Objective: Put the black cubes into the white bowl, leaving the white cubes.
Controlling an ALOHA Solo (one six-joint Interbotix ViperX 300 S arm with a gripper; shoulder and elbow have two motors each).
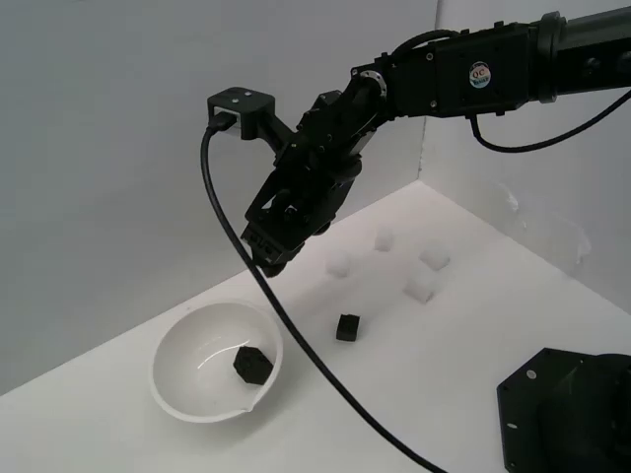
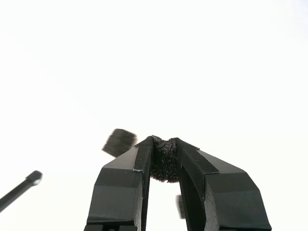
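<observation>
White table; hand pinching black cube.

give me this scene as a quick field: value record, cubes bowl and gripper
gripper: shut on a black cube, raised above the white surface
held black cube: pinched between the fingertips
white bowl: holds one black cube
black cube on surface: beside the bowl, on the exterior view's right
white cubes: four, beyond it
black cubes left outside the bowl: two, counting the held one

One black cube inside white bowl, another beside it, four white cubes beyond.
</observation>
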